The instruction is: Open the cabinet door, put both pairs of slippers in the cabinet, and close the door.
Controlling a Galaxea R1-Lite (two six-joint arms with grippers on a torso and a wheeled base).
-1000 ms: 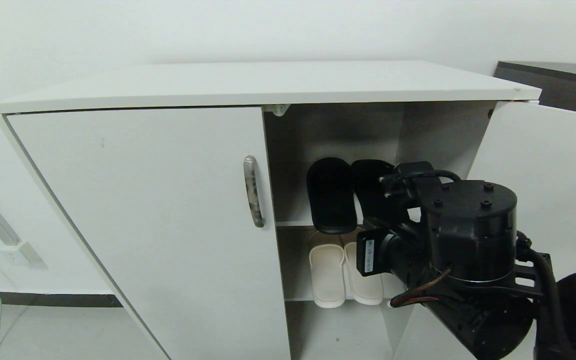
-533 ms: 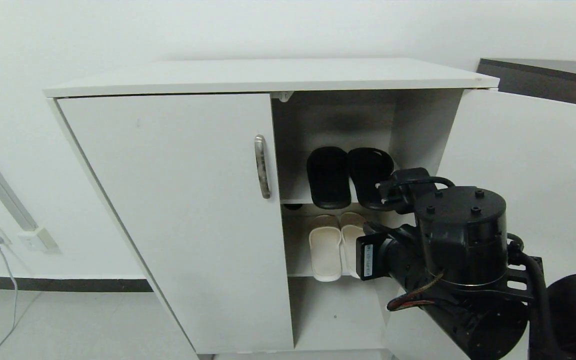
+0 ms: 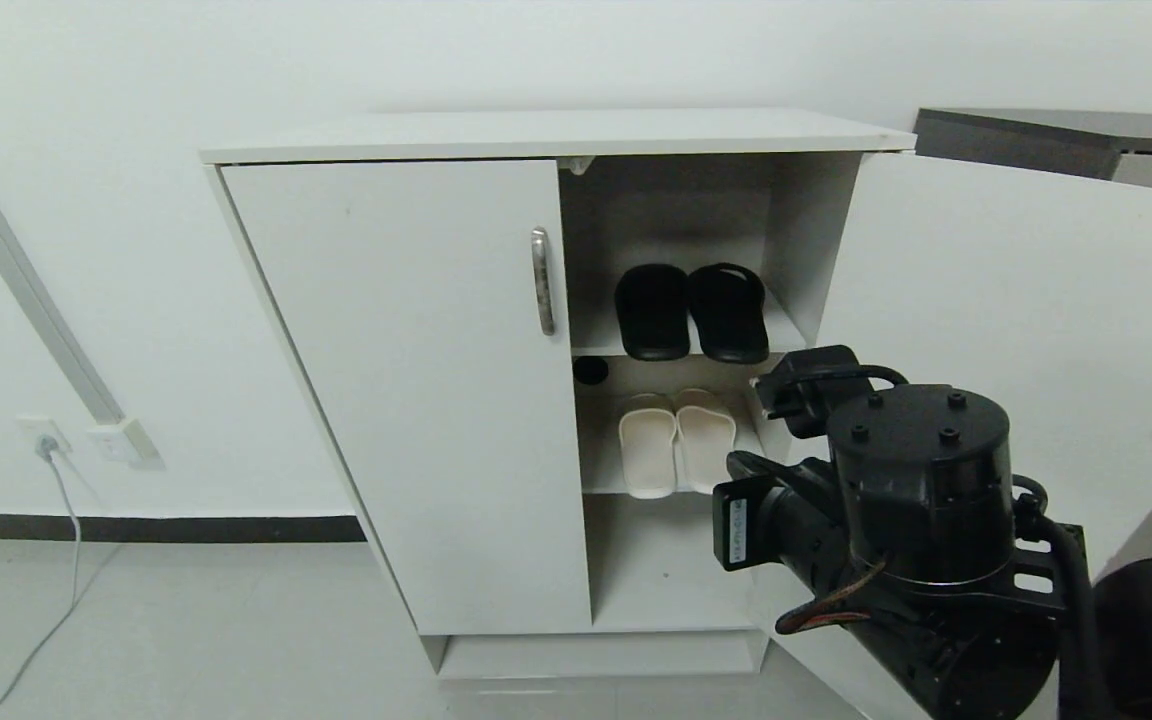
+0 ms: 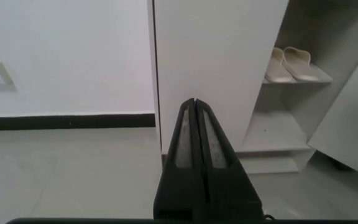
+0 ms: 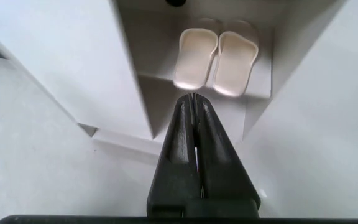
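Cabinet (image 3: 556, 125) with right door (image 3: 1016, 320) swung wide, left door (image 3: 416, 380) shut. Black slippers (image 3: 691, 312) on upper shelf (image 3: 784, 332), white slippers (image 3: 677, 441) on middle shelf (image 3: 601, 472), each pair side by side. Left hand (image 4: 194, 109) closed on nothing (right hand (image 5: 192, 99) likewise), both outside cabinet.

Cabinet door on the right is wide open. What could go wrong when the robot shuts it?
1. The right arm sits in front of the opening, beside the open door; swinging the door could bump it.
2. The black slippers reach the front edge of their shelf, so the door might catch them.
3. The right gripper has its fingers shut, so it can probably only push, and may slip.
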